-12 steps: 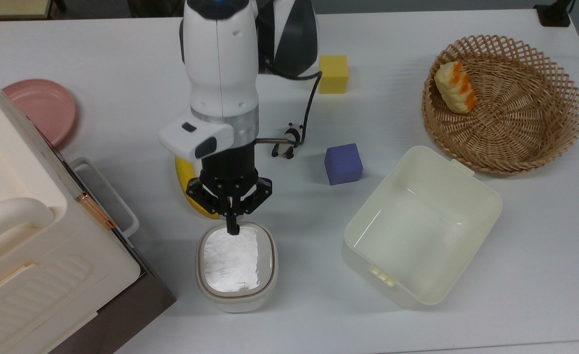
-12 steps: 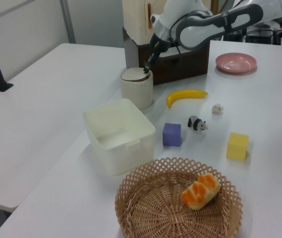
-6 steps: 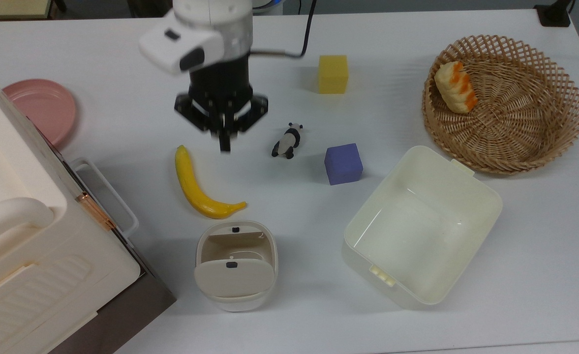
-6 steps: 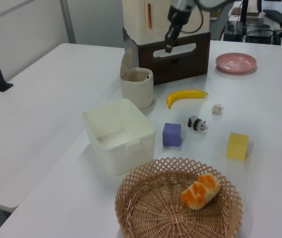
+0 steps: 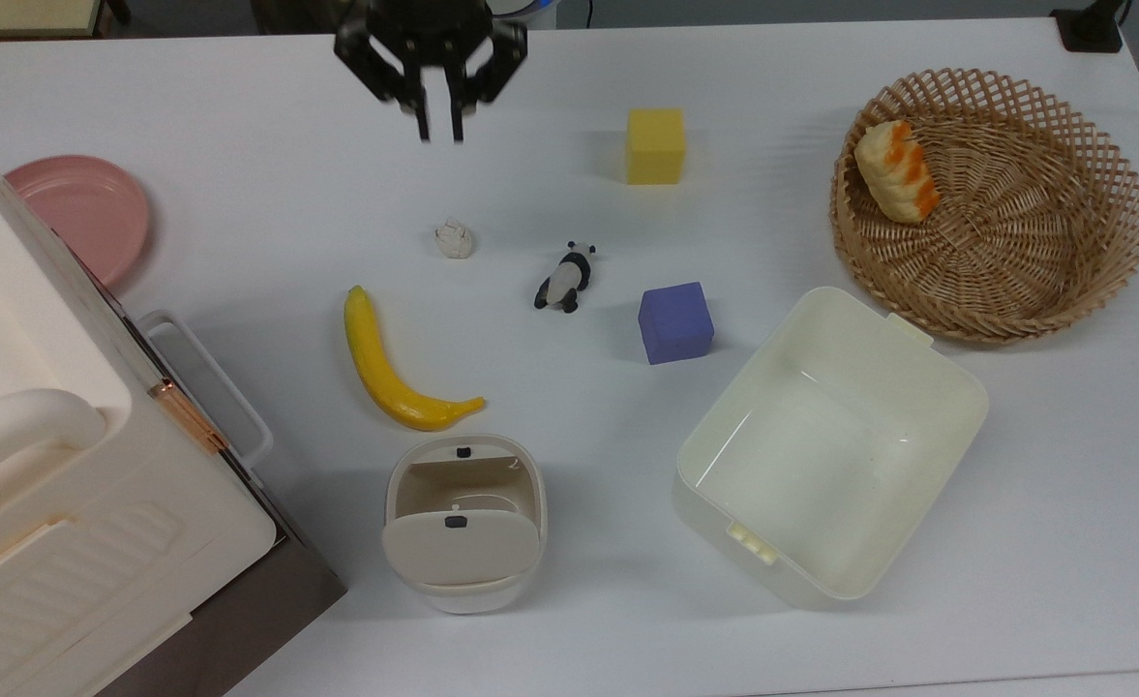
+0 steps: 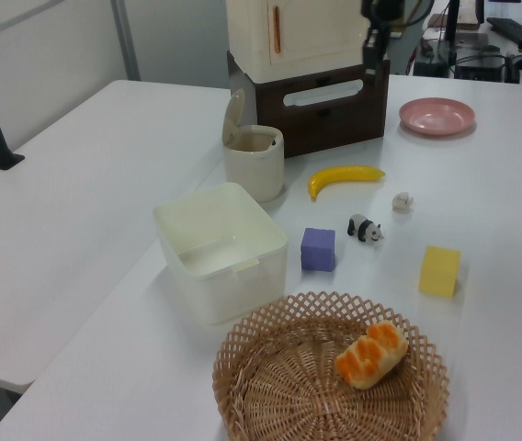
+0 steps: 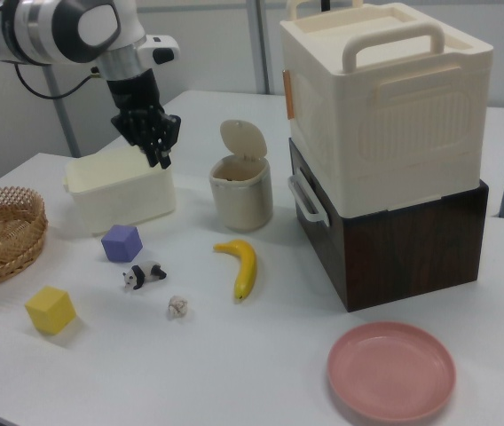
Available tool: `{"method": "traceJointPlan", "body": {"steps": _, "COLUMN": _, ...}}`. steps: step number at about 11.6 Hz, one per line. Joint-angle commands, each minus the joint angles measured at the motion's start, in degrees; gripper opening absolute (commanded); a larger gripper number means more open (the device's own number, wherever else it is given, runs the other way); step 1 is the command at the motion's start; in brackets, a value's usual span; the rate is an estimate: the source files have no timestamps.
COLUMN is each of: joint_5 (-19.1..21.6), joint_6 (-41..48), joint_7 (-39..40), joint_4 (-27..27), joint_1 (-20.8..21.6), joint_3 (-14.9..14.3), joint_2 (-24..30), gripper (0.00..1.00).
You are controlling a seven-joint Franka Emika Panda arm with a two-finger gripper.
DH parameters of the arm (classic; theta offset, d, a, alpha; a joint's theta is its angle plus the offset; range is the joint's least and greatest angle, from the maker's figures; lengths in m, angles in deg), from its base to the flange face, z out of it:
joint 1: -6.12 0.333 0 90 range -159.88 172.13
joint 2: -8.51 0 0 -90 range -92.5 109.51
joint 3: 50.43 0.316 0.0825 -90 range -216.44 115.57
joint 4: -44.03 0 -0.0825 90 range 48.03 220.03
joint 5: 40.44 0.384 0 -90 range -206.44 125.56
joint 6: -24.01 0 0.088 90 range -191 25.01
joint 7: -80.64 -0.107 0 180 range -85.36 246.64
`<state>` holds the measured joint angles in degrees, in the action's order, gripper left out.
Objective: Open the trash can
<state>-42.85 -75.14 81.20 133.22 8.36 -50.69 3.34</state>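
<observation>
Well below the hand in the top view, past the banana: the trash can, item of the task, standing on the worktop with its lid swung up on its hinge and the black button exposed at the rim nearest the hand. The right view shows the lid upright above the can body.

Hand: raised high, well apart from the can; fingers nearly together with a narrow gap between the tips, holding nothing.

Step in hand, as judged: opening appears done; what remains is a clean retreat. To do it well, keep the hand high and clear of the big box and of the small things lying under its path, and avoid any brush against the upright lid, which might drop shut.

Other items, placed from the hand in the top view:
- crumpled white ball, just below it;
- panda figure, below and to the right;
- purple cube, further the same way;
- yellow cube, level, to the right;
- lidless tub and basket, far right;
- pink plate, far left.

Change since half a second ago: hand has climbed toward the top view's upper edge; the fingers stand a shade apart; the white ball is now uncovered. A second ago the fingertip pressed at the can's rim with the lid down.
</observation>
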Motion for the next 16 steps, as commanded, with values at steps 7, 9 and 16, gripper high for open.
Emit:
{"method": "traceJointPlan", "body": {"steps": 7, "joint_5": 0.1, "joint_6": 4.9, "joint_7": 1.8, "joint_4": 3.3, "joint_1": -2.1, "joint_3": -0.7, "joint_2": 4.5, "gripper": 1.0}}
{"method": "traceJointPlan", "body": {"steps": 9, "joint_5": 0.1, "joint_6": 5.8, "joint_7": 1.5, "joint_4": 2.8, "joint_1": -2.3, "joint_3": -0.8, "joint_2": 4.8, "gripper": 1.0}}
{"method": "traceJointPlan", "body": {"steps": 16, "joint_5": 0.1, "joint_6": 5.8, "joint_7": 1.4, "joint_4": 2.5, "joint_1": -2.6, "joint_3": -0.8, "joint_2": 4.6, "gripper": 1.0}}
